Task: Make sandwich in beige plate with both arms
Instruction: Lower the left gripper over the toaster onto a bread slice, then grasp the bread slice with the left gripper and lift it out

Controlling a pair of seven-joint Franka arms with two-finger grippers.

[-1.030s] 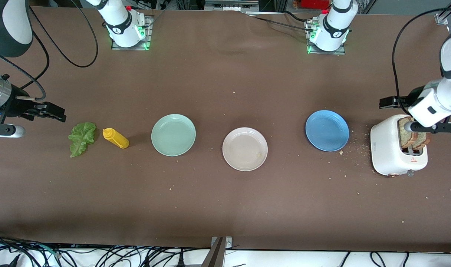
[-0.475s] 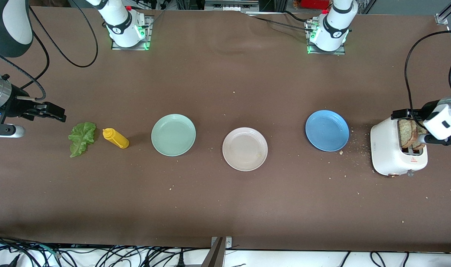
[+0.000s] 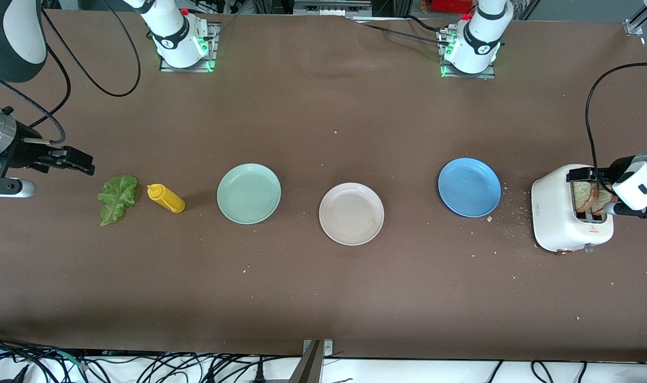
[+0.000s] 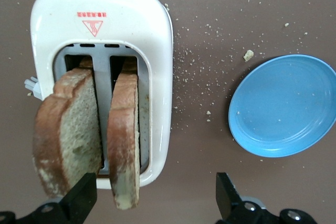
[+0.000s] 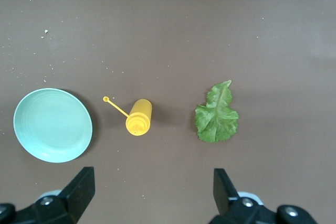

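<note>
Sandwich parts not yet gathered; both arms poised, hands empty.

Front view: beige plate bare at mid-worktop; right gripper waits above the lettuce.
Left wrist view: left gripper, fingers wide and empty, over toaster; bread slices look light and crumbly, best pinched at the crust.
Right wrist view: fingers spread; the limp leaf suits a gentle pinch.

White jointed arms with black bands, green-lit bases, looping black cables and black grippers.
</note>
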